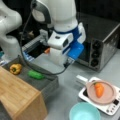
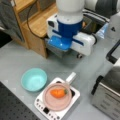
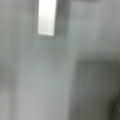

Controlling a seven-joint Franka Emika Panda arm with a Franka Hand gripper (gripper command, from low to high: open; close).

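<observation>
Carrot [image 1: 99, 89] lies in pink pan [image 1: 110, 96] on white cooker [image 1: 86, 96]; teal bowl [image 1: 84, 112] beside. Gripper [image 1: 60, 60] low over grey table [image 1: 67, 90]; grip state cannot be told.

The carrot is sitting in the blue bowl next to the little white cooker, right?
Not quite. The carrot lies in the pink pan on top of the white cooker, as both front views show. The blue bowl beside the cooker holds nothing. The pincer itself shows in both front views.
</observation>
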